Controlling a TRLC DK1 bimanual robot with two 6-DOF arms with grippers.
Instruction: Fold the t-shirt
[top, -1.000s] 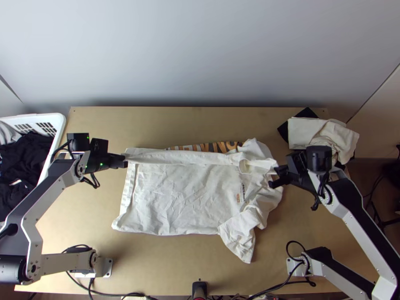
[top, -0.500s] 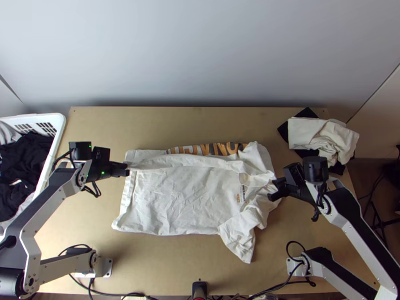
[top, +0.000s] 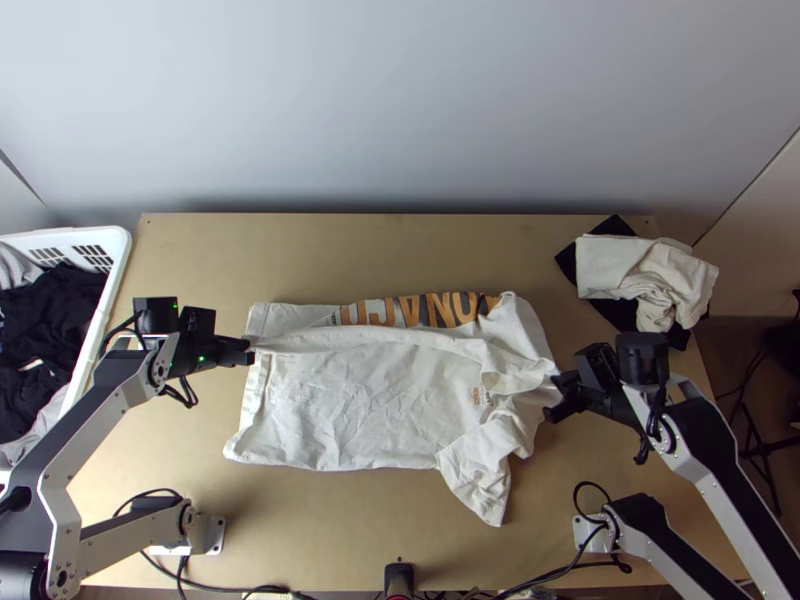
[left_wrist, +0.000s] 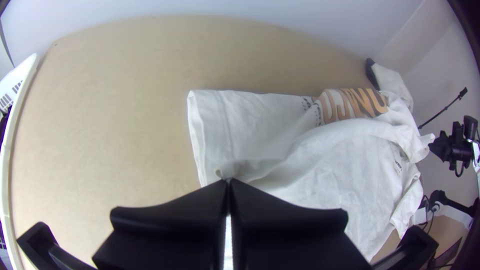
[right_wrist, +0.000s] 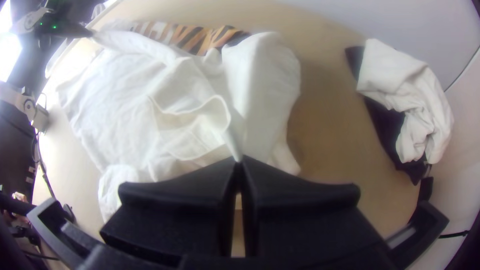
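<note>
Top view: creased white shirt (top: 350, 400) is lying on the wooden table (top: 390, 530), partly folded over.
Left gripper (top: 249, 354) and right gripper (top: 556, 396) are clamping opposite ends of its soft ridge. Since the earlier frame, the ridge is sitting nearer the arms' bases, and more orange-and-dark print (top: 420, 309) is showing.

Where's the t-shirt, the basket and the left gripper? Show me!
T-shirt (top: 360, 405), top view: its middle.
Basket (top: 121, 250), top view: its white rim.
Left gripper (left_wrist: 228, 181), left wrist view: between its fingertips.
</note>
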